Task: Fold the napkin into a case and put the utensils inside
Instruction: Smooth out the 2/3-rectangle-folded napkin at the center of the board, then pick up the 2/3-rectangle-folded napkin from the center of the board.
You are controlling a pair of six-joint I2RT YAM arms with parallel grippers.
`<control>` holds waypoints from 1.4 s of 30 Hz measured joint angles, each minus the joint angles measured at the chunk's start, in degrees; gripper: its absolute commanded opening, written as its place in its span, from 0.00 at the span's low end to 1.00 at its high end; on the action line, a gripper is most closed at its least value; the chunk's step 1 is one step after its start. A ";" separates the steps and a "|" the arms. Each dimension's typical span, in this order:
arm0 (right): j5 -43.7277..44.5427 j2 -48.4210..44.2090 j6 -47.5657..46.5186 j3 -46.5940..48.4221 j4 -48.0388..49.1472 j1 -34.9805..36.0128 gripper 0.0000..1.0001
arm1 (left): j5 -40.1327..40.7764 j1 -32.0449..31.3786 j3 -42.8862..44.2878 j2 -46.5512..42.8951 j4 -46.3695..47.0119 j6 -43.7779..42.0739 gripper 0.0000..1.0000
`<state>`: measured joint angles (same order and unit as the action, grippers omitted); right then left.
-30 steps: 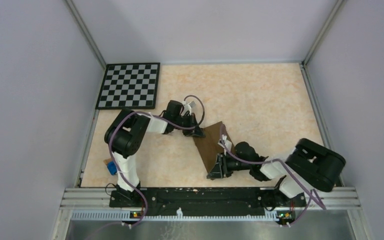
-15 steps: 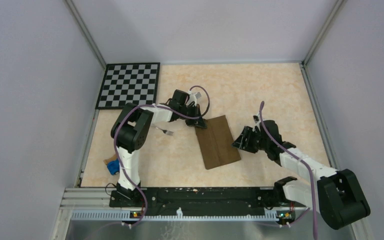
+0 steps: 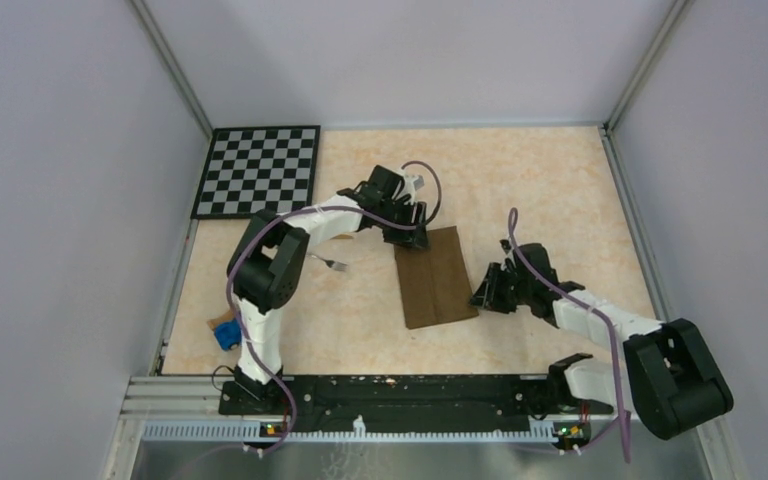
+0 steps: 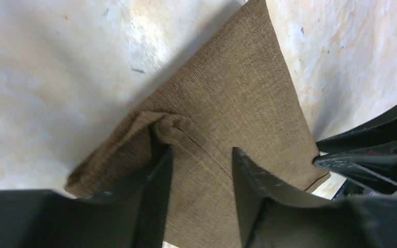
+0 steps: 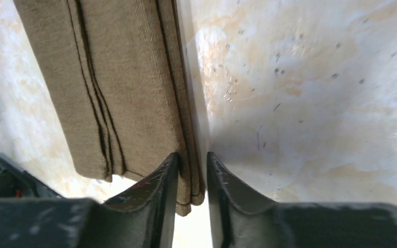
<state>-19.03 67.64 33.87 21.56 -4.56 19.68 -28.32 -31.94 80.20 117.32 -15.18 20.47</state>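
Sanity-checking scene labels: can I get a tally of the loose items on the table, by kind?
Folded brown napkin: 1
Grey metal utensil: 1
Blue toy car: 1
Checkerboard: 1
Total: 4
The tan scrap beside the car is too small to identify, so it is not counted.

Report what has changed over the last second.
The napkin, partly lifted a second ago, now lies flat as a folded rectangle. The right hand swung from its near left corner round to its right edge, and its fingers now straddle that edge. The left hand slid rightward along the far edge and opened, letting the cloth go. The checkerboard and blue toy car have not moved.
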 measured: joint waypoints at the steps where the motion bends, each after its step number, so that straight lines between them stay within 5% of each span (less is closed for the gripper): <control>1: -0.46 -0.48 0.63 -0.57 0.63 0.94 0.21 | 1.46 -0.68 -0.07 -1.42 -1.73 -0.02 0.70; 3: -1.77 -1.14 1.84 -1.22 1.60 3.10 0.25 | 3.91 -1.73 -0.15 -4.61 -4.13 -0.04 0.80; 6: -3.28 -4.07 4.61 -1.70 1.31 6.45 0.51 | 8.57 -4.52 -1.81 -12.37 -6.01 0.81 0.86; 10: 2.21 -13.70 6.51 -1.57 -5.46 4.15 0.73 | 15.61 -12.04 -5.92 -20.79 -6.38 5.40 0.87; 16: 5.97 -20.20 5.88 -0.79 -11.06 -12.09 0.74 | 28.15 -28.24 -8.44 -20.15 -9.90 14.51 0.64; 21: 5.84 -15.43 3.19 1.64 -13.53 -18.62 0.73 | 37.81 -35.58 -0.59 -10.01 -18.32 18.88 0.56; 37: 3.91 -14.82 1.66 1.29 -12.83 -18.86 0.73 | 46.71 -39.58 13.57 4.50 -27.12 22.10 0.58; 39: 3.74 -14.40 1.62 1.20 -12.52 -18.86 0.73 | 46.84 -39.76 13.57 5.11 -27.52 22.71 0.54; 42: 2.80 -13.53 1.20 0.83 -11.50 -18.86 0.73 | 47.56 -40.02 13.55 5.60 -27.89 23.52 0.32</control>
<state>-16.23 54.11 35.07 22.39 -16.05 0.82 19.25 -71.96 93.76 122.91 -43.07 43.99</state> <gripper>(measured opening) 0.727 0.496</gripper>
